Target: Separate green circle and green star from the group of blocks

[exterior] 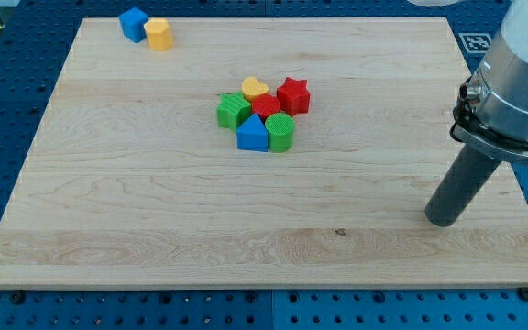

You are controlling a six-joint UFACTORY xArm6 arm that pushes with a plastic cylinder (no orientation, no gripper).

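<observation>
Blocks of ribbed, matte plastic sit bunched just above the middle of your pale wooden worktop (154, 229), whose grain runs across the view. In that cluster you see the green star (234, 111) on the cluster's left edge, its points soft and stubby, and the green circle (280, 133) at the lower right, a short upright cylinder with fine ridges down its side. Between them lies a blue triangle-like block (253, 135), touching both. Above it a red block (266, 106) is mostly hidden by its neighbours, so its shape is hard to make out; it may be a hexagon. A yellow heart (256, 89) sits at the cluster's top and a red star (293, 95) at the upper right.

Well apart, near the view's top-left corner, a blue cube (134, 24) touches a yellow block (159, 34) of rounded form.

Your arm carries no pincer, only a smooth dark rod, so you have no opening or closing to read. My tip (445, 219) rests on the worktop at the view's lower right, well away from the green circle and every other block. Its grey housing above is cut off by the view's right and top edges.
</observation>
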